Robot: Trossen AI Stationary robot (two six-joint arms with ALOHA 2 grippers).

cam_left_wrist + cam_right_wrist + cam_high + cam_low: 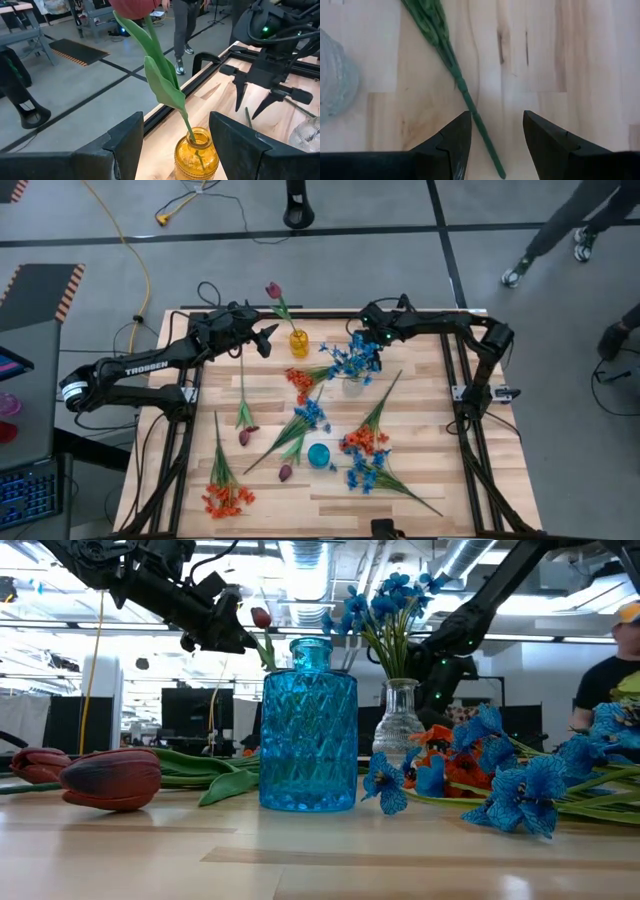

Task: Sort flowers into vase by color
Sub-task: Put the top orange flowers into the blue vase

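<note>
The left gripper [268, 338] hovers just beside the yellow vase [298, 343] with its fingers spread and empty, seen from above, while a maroon tulip [273, 290] stands in that vase; the right gripper [362, 328] reaches in low beside the clear vase [353, 386] of blue flowers, and loose flowers [300, 423] lie scattered across the table [430, 470], apparently awaiting sorting by color. At table height, a blue vase [308, 726] stands empty up front, a tulip bud [110, 779] lying beside it, both arms angling down from above. From the left wrist, the parted fingers [124, 145] frame the yellow vase's mouth. From the right wrist, spread fingers [457, 139] straddle a green stem [470, 112] flat on the wood, likely the next pick.
</note>
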